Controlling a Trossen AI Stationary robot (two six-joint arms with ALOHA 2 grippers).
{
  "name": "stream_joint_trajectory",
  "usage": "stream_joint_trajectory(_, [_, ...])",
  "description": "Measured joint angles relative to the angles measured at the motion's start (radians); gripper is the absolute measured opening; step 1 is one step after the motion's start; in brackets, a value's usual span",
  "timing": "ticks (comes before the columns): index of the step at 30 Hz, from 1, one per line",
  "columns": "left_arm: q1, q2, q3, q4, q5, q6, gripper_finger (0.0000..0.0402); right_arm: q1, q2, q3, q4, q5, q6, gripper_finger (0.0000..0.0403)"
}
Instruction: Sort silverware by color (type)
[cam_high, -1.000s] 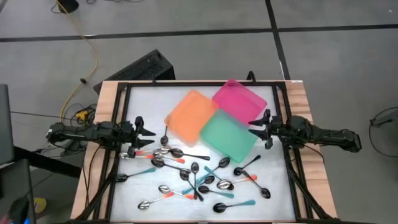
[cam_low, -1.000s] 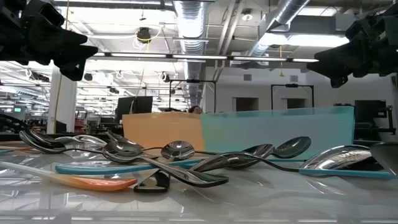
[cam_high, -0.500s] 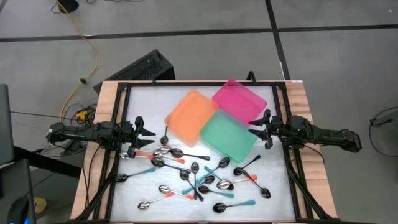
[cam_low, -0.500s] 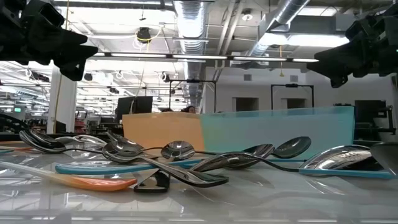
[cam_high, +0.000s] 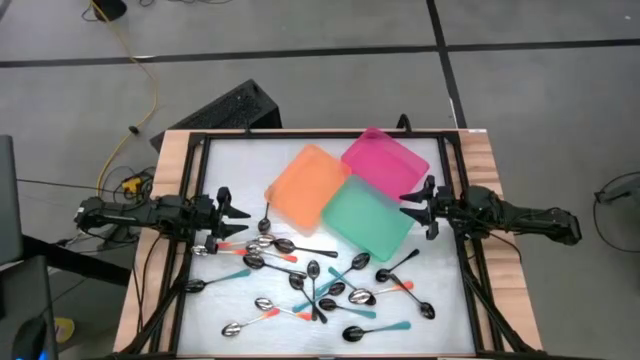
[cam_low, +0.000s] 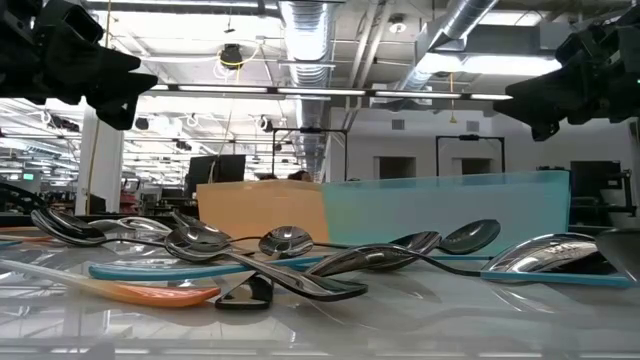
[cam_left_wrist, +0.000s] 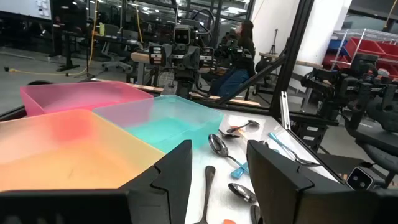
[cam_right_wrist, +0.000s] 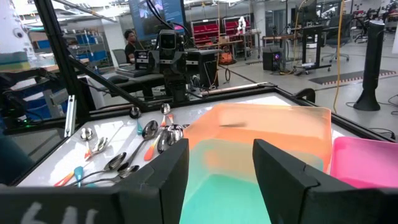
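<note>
Sitting at the start here, nothing sorted yet: the silverware (cam_high: 310, 285) is scattered across the near half of the bench (cam_high: 230, 160), trays empty behind it. Both sets of fingers are spread and holding nothing. My left gripper (cam_high: 240, 215) hovers almost over the nearest orange-handled spoon (cam_high: 262, 243), whose long axis runs roughly across the bench. Right gripper (cam_high: 408, 210) waits by the teal tray (cam_high: 365, 220).

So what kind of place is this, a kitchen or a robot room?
Probably a robotics lab or workshop, not a kitchen. Bare ceiling ducts hang overhead, other workbenches with equipment fill the room behind, and red storage bins line a wall. The spoons and orange tray lie on a framed test table.
</note>
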Motion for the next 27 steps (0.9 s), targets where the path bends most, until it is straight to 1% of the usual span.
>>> stream_joint_trajectory(13, [0.000, 0.000, 0.000, 0.000, 0.000, 0.002, 0.0140, 0.000, 0.000, 0.000, 0.000, 0.000, 0.000, 0.0198])
stream_joint_trajectory(17, [0.000, 0.000, 0.000, 0.003, -0.024, 0.002, 0.0140, 0.000, 0.000, 0.000, 0.000, 0.000, 0.000, 0.0198])
stream_joint_trajectory(21, [0.000, 0.000, 0.000, 0.003, -0.024, -0.005, 0.0140, 0.000, 0.000, 0.000, 0.000, 0.000, 0.000, 0.0198])
stream_joint_trajectory(23, [0.000, 0.000, 0.000, 0.005, -0.024, -0.068, 0.0140, 0.000, 0.000, 0.000, 0.000, 0.000, 0.000, 0.0198])
stream_joint_trajectory(27, [0.000, 0.000, 0.000, 0.026, -0.027, -0.254, 0.0140, 0.000, 0.000, 0.000, 0.000, 0.000, 0.000, 0.0198])
